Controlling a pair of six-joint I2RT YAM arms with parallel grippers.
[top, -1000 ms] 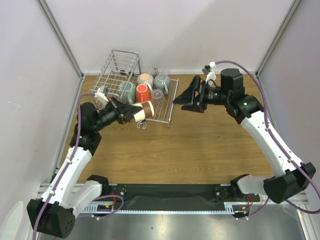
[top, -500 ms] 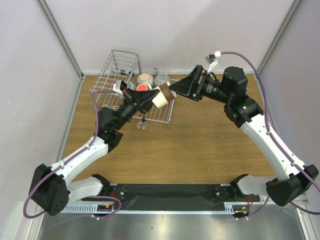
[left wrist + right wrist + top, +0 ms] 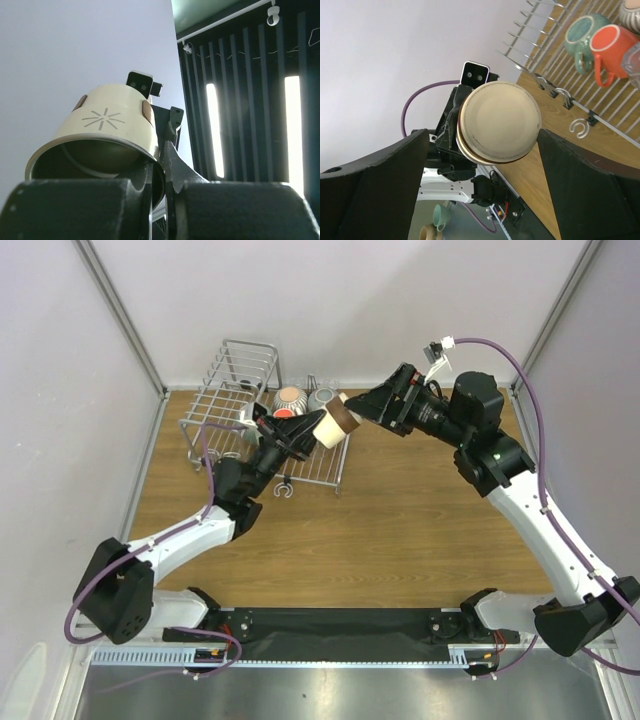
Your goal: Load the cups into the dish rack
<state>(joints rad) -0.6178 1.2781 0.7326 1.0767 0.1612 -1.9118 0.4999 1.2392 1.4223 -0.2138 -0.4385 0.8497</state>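
Observation:
A cream-beige cup (image 3: 333, 426) with a brown band hangs in the air over the right edge of the dish rack (image 3: 225, 380), tilted, its base turned toward the right arm. My left gripper (image 3: 305, 437) is shut on the cup's rim (image 3: 107, 125), one finger inside and one outside. My right gripper (image 3: 362, 406) stands wide open just beyond the base (image 3: 499, 121), a finger on each side and neither touching it. In the rack lie a teal mug (image 3: 585, 31), an orange-red mug (image 3: 610, 47), a ribbed cup (image 3: 290, 395) and a grey mug (image 3: 322, 395).
A small white hook (image 3: 283, 490) hangs from the front rail of the rack. Grey walls close in the table at the back and both sides. Below the table's near edge, off the table, stands a teal cup (image 3: 440, 217).
My left arm has swung the cream-beige cup up and to the right, from beside the rack to above its right edge. The right gripper has risen and moved slightly toward the back wall, still open.

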